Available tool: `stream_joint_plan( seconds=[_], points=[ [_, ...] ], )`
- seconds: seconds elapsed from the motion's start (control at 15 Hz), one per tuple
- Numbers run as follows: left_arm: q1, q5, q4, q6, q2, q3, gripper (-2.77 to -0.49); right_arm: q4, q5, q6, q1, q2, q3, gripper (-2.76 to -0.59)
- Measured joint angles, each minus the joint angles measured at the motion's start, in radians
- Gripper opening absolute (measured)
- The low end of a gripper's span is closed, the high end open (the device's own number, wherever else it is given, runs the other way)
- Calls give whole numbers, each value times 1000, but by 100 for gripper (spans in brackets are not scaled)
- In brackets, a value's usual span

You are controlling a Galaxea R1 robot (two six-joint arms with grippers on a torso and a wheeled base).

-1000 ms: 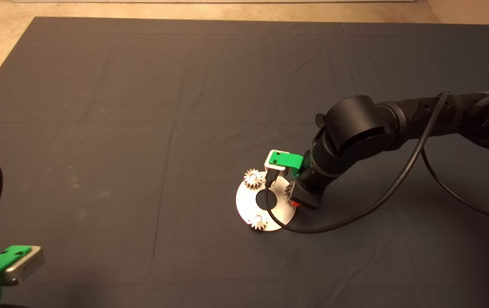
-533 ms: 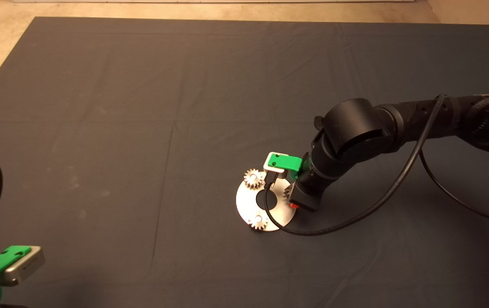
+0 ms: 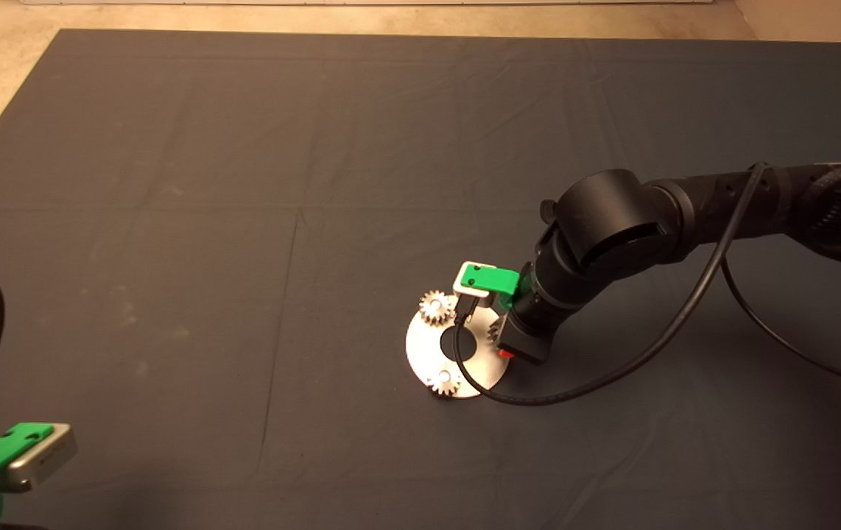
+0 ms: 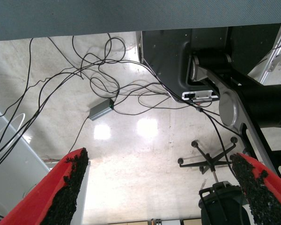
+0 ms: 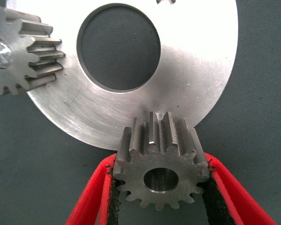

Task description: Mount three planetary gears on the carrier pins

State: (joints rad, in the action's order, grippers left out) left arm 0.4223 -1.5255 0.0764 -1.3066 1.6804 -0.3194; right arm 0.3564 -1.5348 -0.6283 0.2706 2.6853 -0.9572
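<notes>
The dark mat (image 3: 244, 221) covers the table and carries the whole assembly. The right arm (image 3: 685, 213) reaches in from the right edge of the head view and bends down toward the round metal plate (image 3: 420, 350), which lies flat on the mat right of centre and has a large central hole. A black cable (image 3: 612, 372) loops from the arm across the mat and over the plate. The right gripper (image 5: 160, 197) sits low at the plate's right rim, its two red fingers (image 5: 91, 199) clamped on the darker grey gear (image 5: 160, 176) — the black pads press against the teeth on both sides. In the right wrist view this gear is at the plate's edge, partly over the metal and partly over the mat, and its centre hole is open with no pin showing inside it. Two bright silver gears are seated on the plate: one (image 3: 435, 306) at the far-left rim and one (image 3: 445, 382) at the near rim, each overhanging the edge a little, each with the shiny end of a carrier pin (image 5: 0, 51) visible in its centre hole. The third pin cannot be made out. The left gripper (image 4: 161, 187) is parked at the lower left edge of the head view, off the work — its fingers stand well apart, and its wrist view shows floor, loose cables and a chair base.
</notes>
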Motion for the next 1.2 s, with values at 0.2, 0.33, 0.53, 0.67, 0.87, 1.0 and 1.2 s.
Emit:
stream_joint_plan(
  seconds=[0.2,0.33,0.53,0.67,0.87,1.0,1.2],
  points=[
    [0,0,1,3,-2,0,-108,1,-2,0,-3,0,-1,-233],
    [0,0,2,7,-7,0,-108,2,-2,0,-4,0,-1,-233],
    [5,0,3,12,-21,0,-108,2,-3,0,-4,0,-1,-233],
    [5,0,3,15,-25,1,-108,3,-4,0,-4,2,-2,-233],
    [5,0,3,18,-30,1,-108,3,-7,0,-11,9,-11,-233],
    [5,0,3,19,-32,1,-108,3,-8,0,-10,14,-16,-233],
    [5,0,3,19,-33,1,-108,2,-18,0,-10,25,-28,-233]
  ],
)
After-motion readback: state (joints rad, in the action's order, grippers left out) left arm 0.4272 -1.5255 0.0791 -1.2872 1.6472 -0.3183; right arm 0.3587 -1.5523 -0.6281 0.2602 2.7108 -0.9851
